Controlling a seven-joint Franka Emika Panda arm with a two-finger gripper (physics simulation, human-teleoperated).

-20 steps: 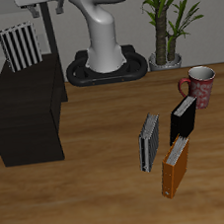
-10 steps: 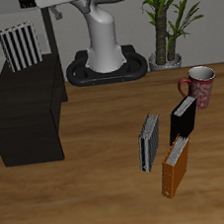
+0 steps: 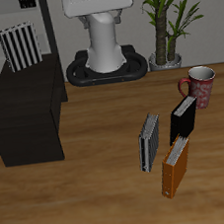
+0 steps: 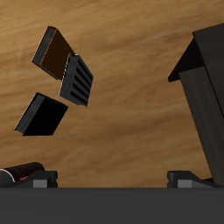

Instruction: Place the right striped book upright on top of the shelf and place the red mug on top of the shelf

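The wooden surface (image 3: pixel 102 175) filled both views, warm brown grain and matte. The shelf (image 3: pixel 25 115) was the big item: a low, boxy, matte-black cabinet with a flat top, standing toward the back. The wrist view caught only one dark corner of it (image 4: pixel 206 87).

The white arm (image 3: pixel 99 26) rose from its round black base at the back, with a leafy potted plant (image 3: pixel 167 18) next to it. The exterior view cut the arm off at the top edge, but the claw still showed there.

The striped book (image 3: pixel 20 48), thin with bold black-and-white bars, already stood upright on top of the shelf at its rear end. The wrist view did not show it.

Out on the open surface three more books sat clustered: a brown book (image 3: pixel 175 166) nearest the front edge, a grey book (image 3: pixel 151 142) with ribbed stripes beside it, and a plain black book (image 3: pixel 182 118) behind. The wrist view saw their covers from above: brown (image 4: pixel 52 51), grey (image 4: pixel 77 79), black (image 4: pixel 42 114).

The mug (image 3: pixel 198 86), red and speckled with a pale inside and a loop handle, stood just behind the black book, far from the shelf. The wrist view caught only a red sliver (image 4: pixel 22 172).

The claw (image 4: pixel 112 178) hung high, fingers spread wide, gripping nothing, well clear of the mug and every book.
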